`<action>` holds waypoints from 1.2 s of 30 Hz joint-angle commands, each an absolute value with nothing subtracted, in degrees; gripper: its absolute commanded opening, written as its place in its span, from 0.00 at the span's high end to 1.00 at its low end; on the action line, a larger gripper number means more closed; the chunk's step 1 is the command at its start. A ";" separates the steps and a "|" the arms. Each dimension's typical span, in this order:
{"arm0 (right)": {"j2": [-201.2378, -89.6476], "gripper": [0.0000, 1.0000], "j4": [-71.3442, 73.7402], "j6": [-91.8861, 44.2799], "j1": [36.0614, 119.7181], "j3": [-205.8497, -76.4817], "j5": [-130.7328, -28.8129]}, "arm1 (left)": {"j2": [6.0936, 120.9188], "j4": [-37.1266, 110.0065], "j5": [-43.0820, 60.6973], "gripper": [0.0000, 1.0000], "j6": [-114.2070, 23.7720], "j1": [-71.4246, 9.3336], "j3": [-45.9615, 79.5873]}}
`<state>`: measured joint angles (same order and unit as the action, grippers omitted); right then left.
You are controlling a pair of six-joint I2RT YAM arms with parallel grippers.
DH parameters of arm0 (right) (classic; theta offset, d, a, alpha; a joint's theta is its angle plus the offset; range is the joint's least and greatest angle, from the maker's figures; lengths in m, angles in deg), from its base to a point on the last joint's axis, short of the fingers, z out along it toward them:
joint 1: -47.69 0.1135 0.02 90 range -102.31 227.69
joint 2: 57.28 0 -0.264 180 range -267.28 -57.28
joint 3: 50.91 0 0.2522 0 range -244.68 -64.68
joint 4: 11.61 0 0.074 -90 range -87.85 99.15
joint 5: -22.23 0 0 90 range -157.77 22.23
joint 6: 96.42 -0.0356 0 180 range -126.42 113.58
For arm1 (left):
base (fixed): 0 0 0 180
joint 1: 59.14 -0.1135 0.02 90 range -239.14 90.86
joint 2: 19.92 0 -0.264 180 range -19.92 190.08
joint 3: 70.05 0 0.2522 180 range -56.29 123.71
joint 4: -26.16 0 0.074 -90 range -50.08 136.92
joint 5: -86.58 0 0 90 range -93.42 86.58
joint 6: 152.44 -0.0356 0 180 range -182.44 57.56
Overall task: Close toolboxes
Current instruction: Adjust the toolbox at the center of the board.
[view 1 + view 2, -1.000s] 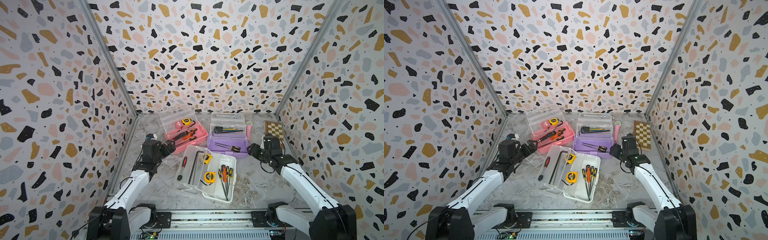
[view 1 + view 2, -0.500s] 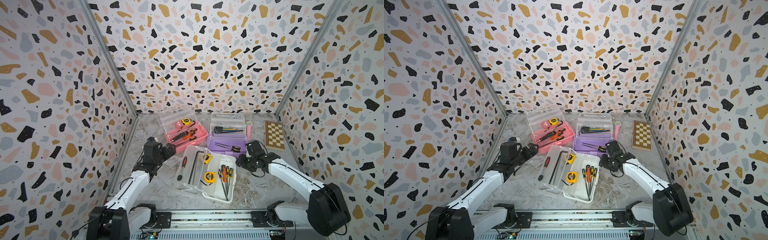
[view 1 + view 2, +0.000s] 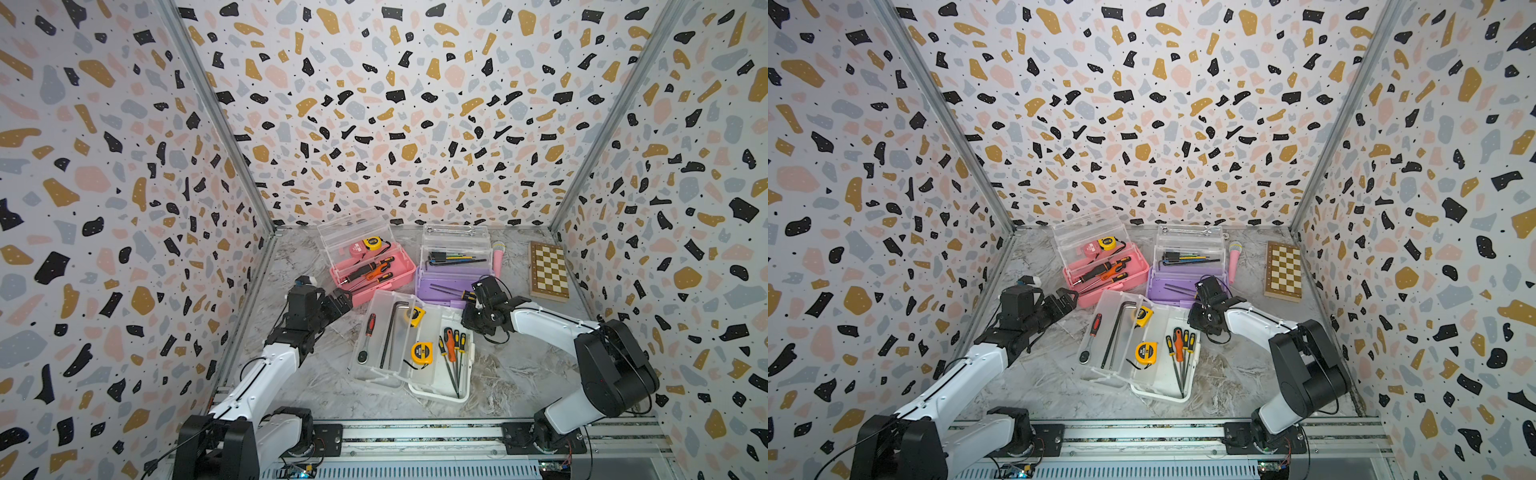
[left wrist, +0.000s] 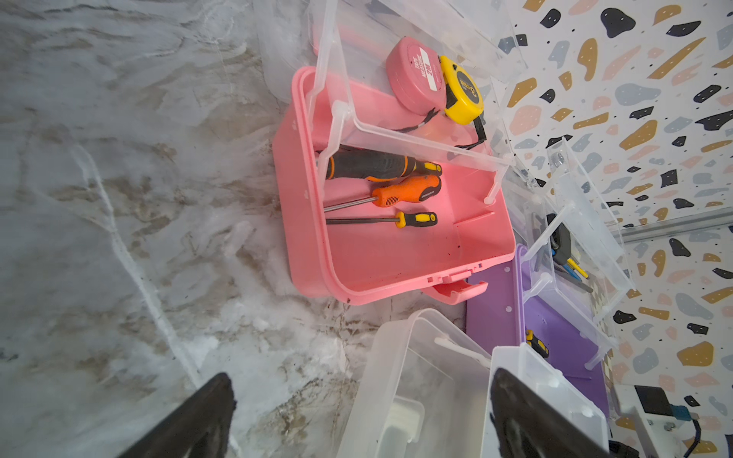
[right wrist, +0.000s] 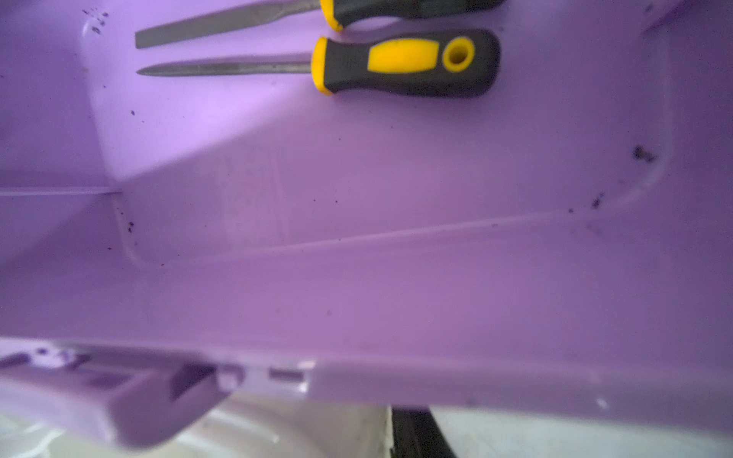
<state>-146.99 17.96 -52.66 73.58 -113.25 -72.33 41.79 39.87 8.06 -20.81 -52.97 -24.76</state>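
Pink toolbox (image 3: pixel 374 272), purple toolbox (image 3: pixel 436 289) and white toolbox (image 3: pixel 440 374) clustered mid-table, all open. Left gripper (image 3: pixel 344 300) spread wide beside pink toolbox. Right gripper (image 3: pixel 468 308) at purple toolbox's front wall; can't tell its grip.

1. You'll see the pink toolbox (image 3: pixel 399 279) open at the back, its clear lid raised
2. Just beside it, your purple toolbox (image 3: pixel 434 296) stands open, lid upright
3. Your white toolbox (image 3: pixel 440 397) lies open in front, touching the purple one
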 commanded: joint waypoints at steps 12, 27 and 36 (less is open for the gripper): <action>-151.64 1.00 11.14 -57.57 69.43 -117.49 -69.46 | 42.89 42.92 6.33 0.01 -20.99 -52.73 -23.23; -140.13 0.73 16.58 -54.64 68.88 -115.29 -68.65 | 33.83 62.15 15.65 0.01 -20.96 -52.73 -23.10; -144.19 0.73 16.74 -51.87 68.08 -117.41 -72.68 | 28.55 71.71 16.66 0.11 -20.94 -51.25 -27.46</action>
